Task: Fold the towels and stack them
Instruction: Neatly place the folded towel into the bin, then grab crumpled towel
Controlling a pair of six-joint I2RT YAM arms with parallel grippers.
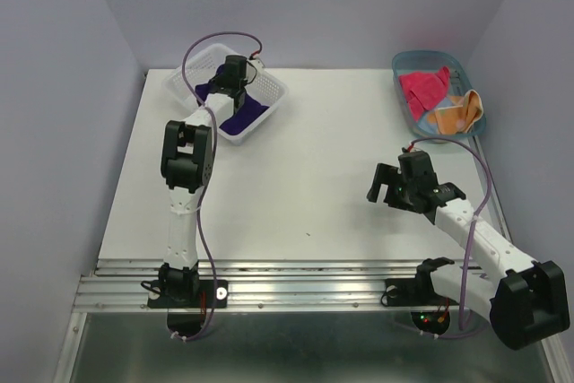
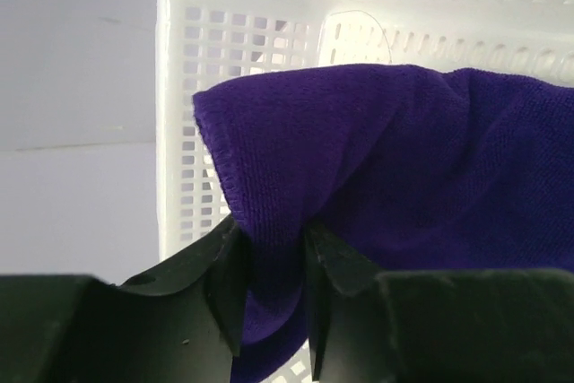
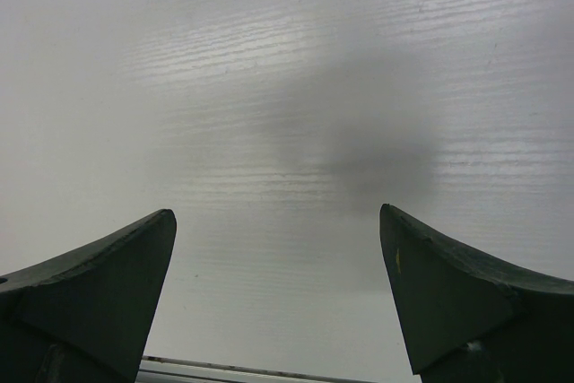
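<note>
The dark purple towel lies bunched in the white perforated basket at the back left. My left gripper reaches into the basket and is opening to let go of a fold of the purple towel, the cloth still between its fingers. The pink-red towel and the orange towel lie crumpled in the blue tray at the back right. My right gripper hovers open and empty over the bare white table, right of centre.
The white basket wall stands close behind the purple cloth. The blue tray sits against the right wall. A metal rail runs along the table's near edge, with both arm bases on it.
</note>
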